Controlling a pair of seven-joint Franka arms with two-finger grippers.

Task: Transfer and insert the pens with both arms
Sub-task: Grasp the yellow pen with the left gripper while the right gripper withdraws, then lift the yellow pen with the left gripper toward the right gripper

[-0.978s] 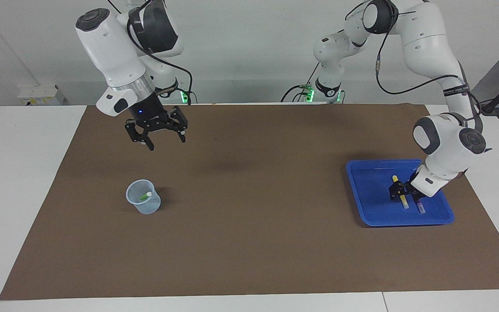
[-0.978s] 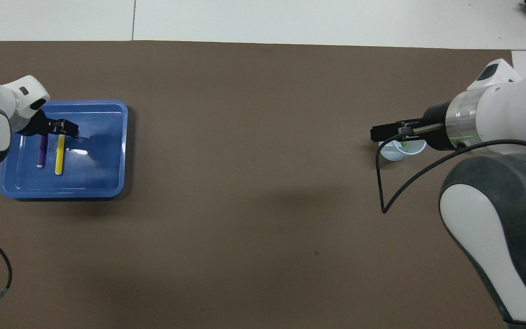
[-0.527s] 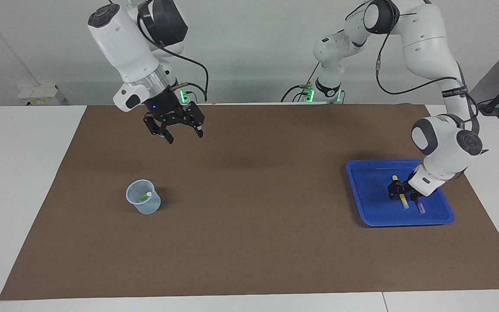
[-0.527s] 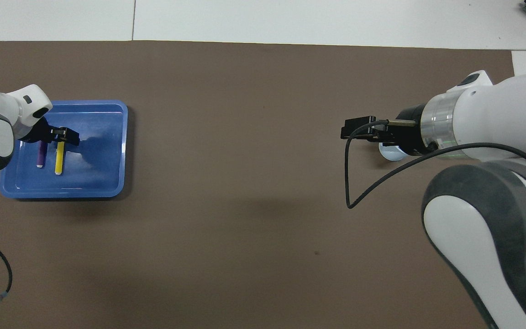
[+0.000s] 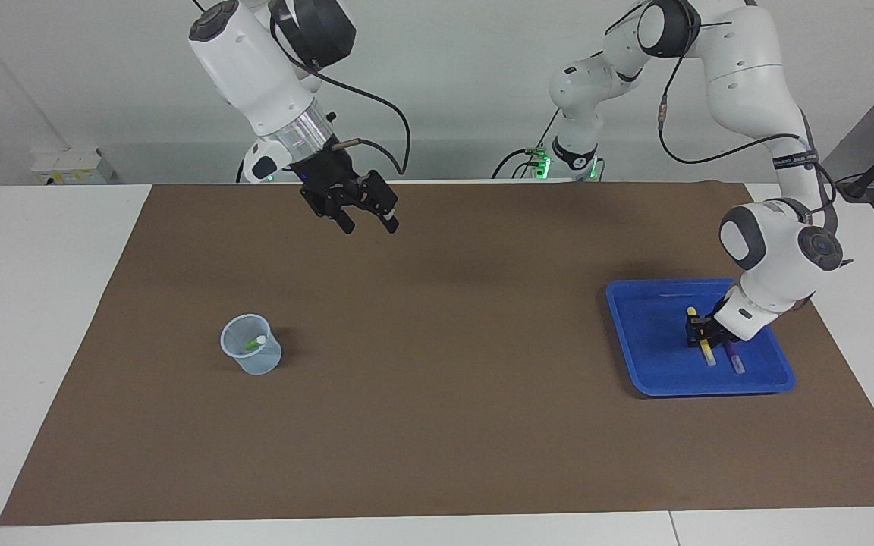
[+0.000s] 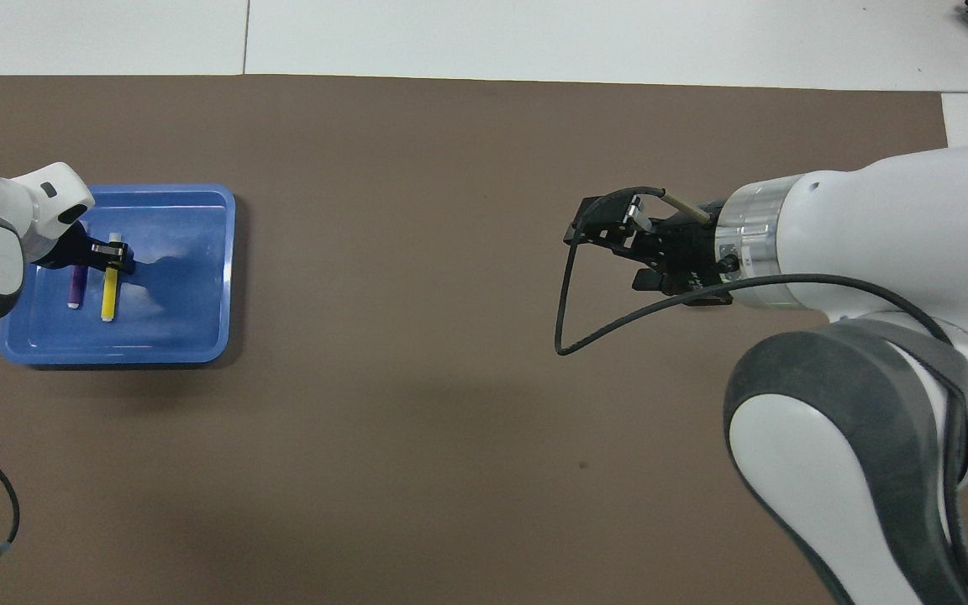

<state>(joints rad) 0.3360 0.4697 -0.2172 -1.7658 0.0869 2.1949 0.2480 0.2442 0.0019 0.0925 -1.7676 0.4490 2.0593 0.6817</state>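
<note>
Brown mat [image 5: 437,425] covered most of the table; landmark for everything below is the blue tray [image 5: 649,364] at the left arm's end of it.

Right gripper [image 5: 366,224] hung in the air well apart from the tray, over bare mat, fingers spread, nothing in it. Looks staged to receive a handover.

Clear cup [image 5: 252,354] sat well apart from the tray, toward the right arm's end, green pen [image 5: 255,343] leaning inside it, so one of three looks done.

Left gripper [image 5: 699,331] was down inside the tray, closing on the yellow pen [image 5: 704,343] near its white-capped end, pen lying flat on the tray floor. Purple pen [image 5: 733,356] lay just beside it, parallel, not touched.

Room: mat between tray and cup was open for the transfer. Tight spot is the purple pen beside the gripper, plus the tray rim; a straight-up lift should clear both.
</note>
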